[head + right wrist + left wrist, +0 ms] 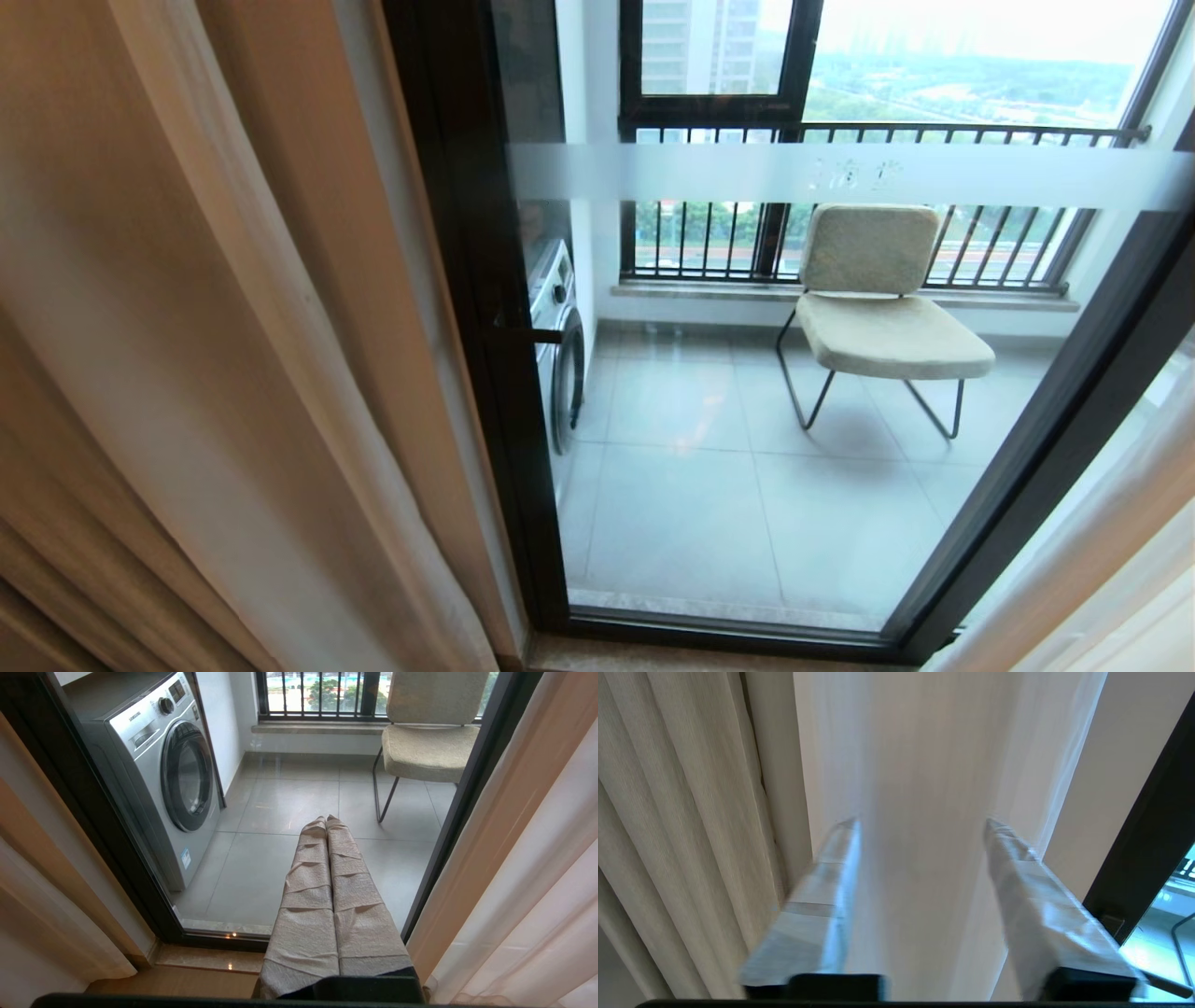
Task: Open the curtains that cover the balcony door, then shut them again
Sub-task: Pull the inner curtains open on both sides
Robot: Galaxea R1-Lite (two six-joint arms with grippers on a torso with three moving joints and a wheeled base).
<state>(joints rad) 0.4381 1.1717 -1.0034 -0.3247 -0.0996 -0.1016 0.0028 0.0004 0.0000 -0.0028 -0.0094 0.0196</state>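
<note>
Our left gripper (920, 823) has its taped fingers (831, 877) spread apart, one on either side of a pale sheer panel (920, 765) that runs up between them; the cloth sits in the gap, but we cannot tell whether either finger touches it. Just beside that panel hang the beige curtains (682, 812) in deep folds on one side, and on the other the dark frame (1148, 826) of the balcony door.

Our right gripper (326, 820) is held with its two wrapped fingers pressed flat together, gripping nothing, pointing at the glass low in front of the door (79, 788).

From the head view neither arm shows. The curtains (187, 327) are drawn back to the left of the door (467, 280), with more sheer fabric (1102, 560) at the right edge, so the glass between stands uncovered. A frosted band (840, 175) crosses the pane. Beyond it we see a washing machine (560, 345) against the left wall, a padded chair (878, 308) on thin metal legs, grey floor tiles (728, 485), and a window with black railing bars (709, 233).
</note>
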